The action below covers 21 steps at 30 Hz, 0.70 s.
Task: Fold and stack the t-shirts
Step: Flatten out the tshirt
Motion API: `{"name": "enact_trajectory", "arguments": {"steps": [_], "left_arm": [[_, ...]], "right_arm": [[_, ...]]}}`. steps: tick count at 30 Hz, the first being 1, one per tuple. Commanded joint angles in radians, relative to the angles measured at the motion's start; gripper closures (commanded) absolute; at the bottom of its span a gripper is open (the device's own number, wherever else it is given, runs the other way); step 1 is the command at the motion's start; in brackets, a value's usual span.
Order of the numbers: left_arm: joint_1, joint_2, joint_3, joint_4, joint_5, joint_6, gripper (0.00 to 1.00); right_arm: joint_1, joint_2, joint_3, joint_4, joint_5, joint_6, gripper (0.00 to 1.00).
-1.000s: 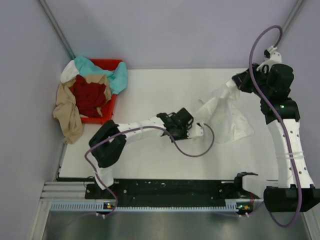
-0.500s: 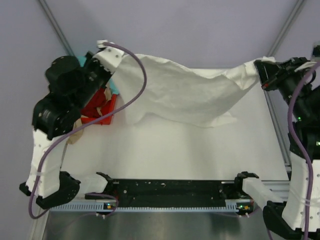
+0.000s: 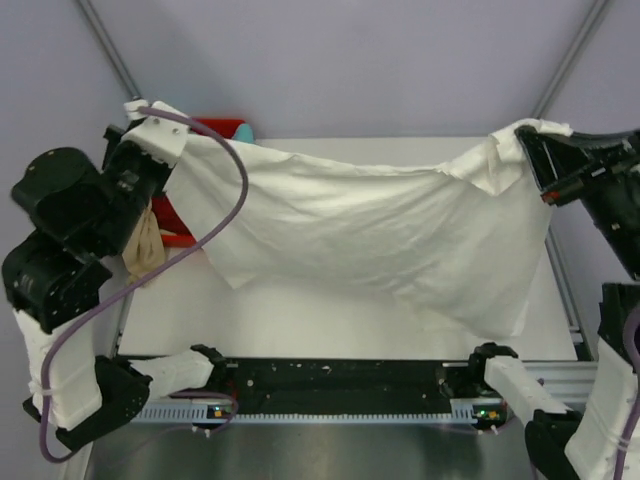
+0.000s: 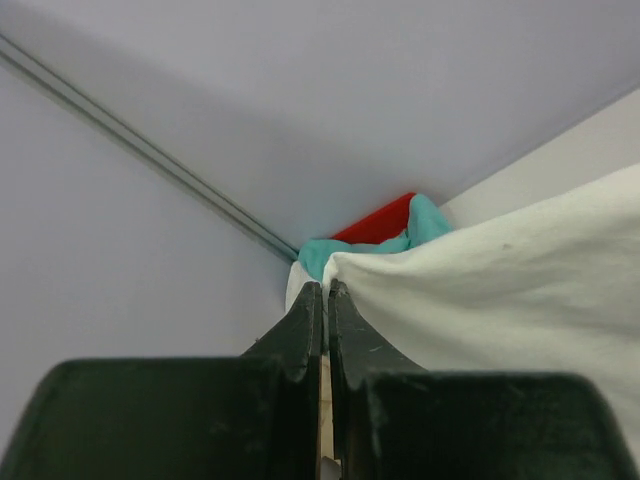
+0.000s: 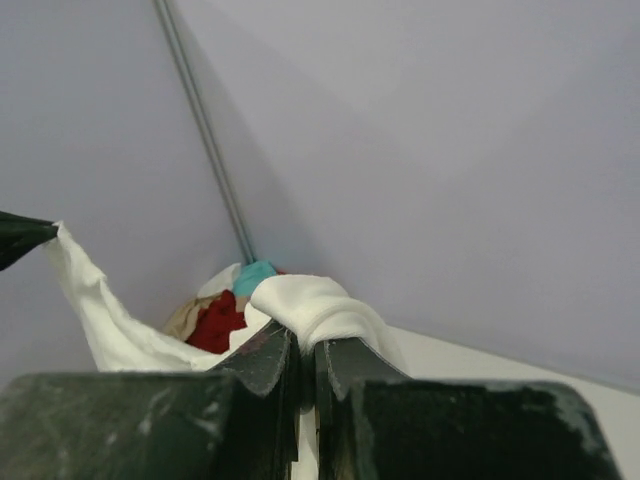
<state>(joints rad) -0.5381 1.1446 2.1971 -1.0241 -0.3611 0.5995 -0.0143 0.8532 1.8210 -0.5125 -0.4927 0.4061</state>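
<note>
A white t-shirt hangs stretched in the air between my two grippers, above the table; no print shows on the side in view. My left gripper is shut on its left corner, high at the back left, and the cloth runs off to the right in the left wrist view. My right gripper is shut on its right corner at the back right, with cloth bunched over the fingertips. Teal, dark red and tan t-shirts lie in a heap at the back left.
A red plastic bin holds the heap at the table's back left corner, mostly hidden behind the left arm and the shirt. The white table runs under the hanging shirt. Purple walls stand close at the back, left and right.
Both arms have risen and spread apart with the white shirt. It was bunched at the right of the table; now it hangs wide, and its lower edge has dropped further toward the front.
</note>
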Motion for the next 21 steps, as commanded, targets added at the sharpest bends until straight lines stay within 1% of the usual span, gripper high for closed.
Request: {"name": "enact_trajectory", "arguments": {"steps": [1, 4, 6, 8, 9, 12, 14, 15, 16, 18, 21], "left_arm": [[0.022, 0.133, -0.086, 0.096, -0.030, 0.046, 1.00], [0.127, 0.271, -0.067, 0.212, 0.040, 0.059, 1.00], [0.199, 0.363, -0.013, 0.286, 0.073, 0.054, 1.00], [0.256, 0.456, 0.076, 0.350, 0.082, 0.052, 1.00], [0.269, 0.493, 0.110, 0.393, 0.080, 0.051, 1.00], [0.299, 0.585, 0.200, 0.487, 0.077, 0.046, 1.00], [0.314, 0.622, 0.251, 0.538, 0.071, 0.052, 1.00], [0.325, 0.635, 0.280, 0.550, 0.074, 0.055, 1.00], [0.334, 0.645, 0.302, 0.559, 0.079, 0.060, 1.00], [0.345, 0.647, 0.306, 0.576, 0.088, 0.078, 1.00], [0.351, 0.613, 0.264, 0.569, 0.122, 0.097, 1.00]], "right_arm": [[-0.009, 0.242, -0.035, 0.096, -0.040, 0.101, 1.00], [-0.009, 0.418, 0.000, 0.196, -0.023, 0.148, 1.00], [-0.007, 0.556, 0.085, 0.242, 0.029, 0.155, 1.00], [-0.009, 0.691, 0.220, 0.246, 0.069, 0.157, 1.00], [-0.007, 0.784, 0.306, 0.243, 0.078, 0.149, 1.00], [-0.012, 0.955, 0.563, 0.243, 0.095, 0.152, 1.00], [-0.021, 1.053, 0.732, 0.247, 0.094, 0.186, 1.00], [-0.029, 1.076, 0.812, 0.267, 0.089, 0.206, 1.00], [-0.039, 1.083, 0.827, 0.302, 0.086, 0.221, 1.00], [-0.056, 1.052, 0.786, 0.377, 0.088, 0.240, 1.00], [-0.082, 0.968, 0.692, 0.390, 0.091, 0.197, 1.00]]}}
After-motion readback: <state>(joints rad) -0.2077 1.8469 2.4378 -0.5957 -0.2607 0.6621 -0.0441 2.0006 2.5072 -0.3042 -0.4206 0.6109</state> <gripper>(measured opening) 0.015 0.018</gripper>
